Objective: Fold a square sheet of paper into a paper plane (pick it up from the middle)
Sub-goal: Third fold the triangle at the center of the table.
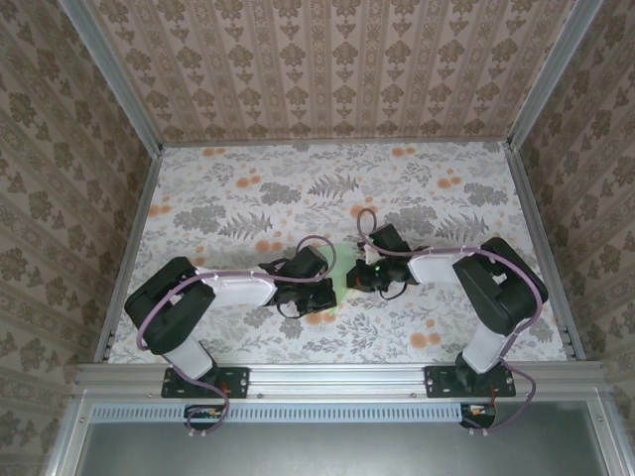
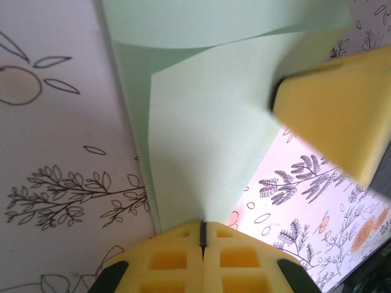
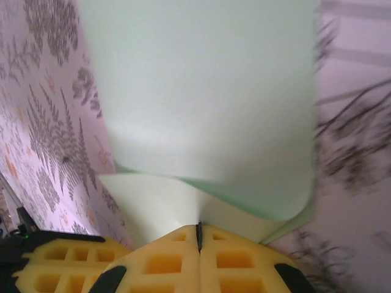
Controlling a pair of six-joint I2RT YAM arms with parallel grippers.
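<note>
Pincers met nose to nose at mid-table in the overhead view: my left pincer (image 1: 319, 286) and right pincer (image 1: 369, 274), with the square sheet of thin, pale mint-green paper (image 1: 343, 260) bunched between them over the fern-and-flower printed tabletop (image 1: 298, 188).

From the left wrist, my left pincer (image 2: 202, 229) had its yellow pads pressed flat together and the sheet's (image 2: 208, 140) edge nipped in the seam. The paper rose and curled over at the top. A yellow finger of the right pincer (image 2: 336, 116) stood against the sheet at right.

From the right wrist, my right pincer (image 3: 198, 229) was likewise clamped on the sheet (image 3: 201, 91), which bowed away in a soft loop. A yellow finger of the left pincer (image 3: 61, 262) sat just beside it, lower left.

Light, limp and quick to crease, the sheet looked likely to buckle or tear under any pull, so I judged a pinch near an edge safest. My own crowded fingers seemed the likeliest obstruction. The patterned walls (image 1: 327, 59) stood well apart.
</note>
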